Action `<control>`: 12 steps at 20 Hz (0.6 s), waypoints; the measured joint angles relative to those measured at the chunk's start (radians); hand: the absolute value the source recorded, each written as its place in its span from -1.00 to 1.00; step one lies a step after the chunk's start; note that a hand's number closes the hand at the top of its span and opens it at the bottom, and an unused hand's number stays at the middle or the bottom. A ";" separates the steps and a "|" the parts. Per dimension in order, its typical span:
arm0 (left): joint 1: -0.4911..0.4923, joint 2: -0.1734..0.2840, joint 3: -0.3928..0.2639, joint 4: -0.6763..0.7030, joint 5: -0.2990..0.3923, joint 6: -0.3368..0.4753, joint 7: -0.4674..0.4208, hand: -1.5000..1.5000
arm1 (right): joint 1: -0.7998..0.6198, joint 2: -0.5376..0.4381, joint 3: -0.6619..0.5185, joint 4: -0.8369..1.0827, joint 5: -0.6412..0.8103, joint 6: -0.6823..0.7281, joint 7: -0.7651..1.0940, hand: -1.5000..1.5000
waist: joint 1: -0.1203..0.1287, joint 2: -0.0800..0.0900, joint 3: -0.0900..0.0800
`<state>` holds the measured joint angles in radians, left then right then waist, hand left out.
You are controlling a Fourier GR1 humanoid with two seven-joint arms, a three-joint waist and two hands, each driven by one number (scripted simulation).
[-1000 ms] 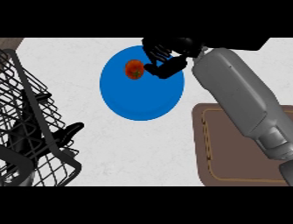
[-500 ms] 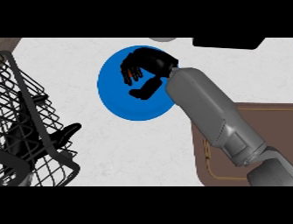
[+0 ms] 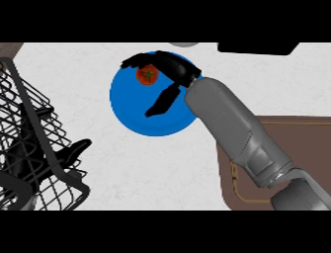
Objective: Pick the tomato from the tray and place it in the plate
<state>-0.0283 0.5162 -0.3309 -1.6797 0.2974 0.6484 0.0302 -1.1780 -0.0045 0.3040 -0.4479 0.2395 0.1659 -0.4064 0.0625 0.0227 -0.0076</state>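
Fingers of the right hand (image 3: 169, 66) are opened out past the tomato (image 3: 147, 74), thumb stretched down apart from it, so the fruit sits under the hand on the blue plate (image 3: 135, 116) at its far part, already released. Behind the arm lies the brown tray (image 3: 321, 148). Left hand (image 3: 40, 165) rests behind a wire basket (image 3: 22, 113), its fingers unclear, on the surface (image 3: 160, 173).
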 measured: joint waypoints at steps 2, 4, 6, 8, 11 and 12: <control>0.007 0.001 0.004 -0.005 -0.002 0.001 0.001 0.00 | -0.010 0.000 -0.052 0.014 -0.042 -0.014 0.003 -1.00 | -0.005 0.000 -0.001; 0.012 0.001 0.007 -0.010 -0.001 0.000 0.000 0.00 | -0.020 -0.018 -0.102 0.032 -0.078 -0.022 0.003 -1.00 | -0.008 0.001 0.000; 0.013 0.002 0.007 -0.013 -0.002 0.002 0.000 0.00 | -0.032 -0.037 -0.144 0.054 -0.109 -0.026 0.011 -1.00 | -0.008 0.003 -0.001; 0.016 0.003 0.008 -0.017 -0.003 0.002 0.001 0.00 | -0.042 -0.057 -0.189 0.073 -0.146 -0.012 0.014 -1.00 | -0.010 0.005 -0.001; 0.017 0.002 0.009 -0.023 -0.002 0.002 -0.001 0.00 | -0.045 -0.092 -0.255 0.098 -0.206 0.033 -0.002 -1.00 | -0.008 0.011 0.000; 0.015 0.002 0.008 -0.025 -0.001 0.002 -0.002 0.00 | -0.040 -0.112 -0.271 0.106 -0.220 0.052 -0.016 -1.00 | -0.006 0.014 0.000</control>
<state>-0.0132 0.5179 -0.3226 -1.7042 0.2964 0.6507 0.0281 -1.2182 -0.1162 0.0332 -0.3414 0.0196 0.2180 -0.4224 0.0570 0.0362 -0.0075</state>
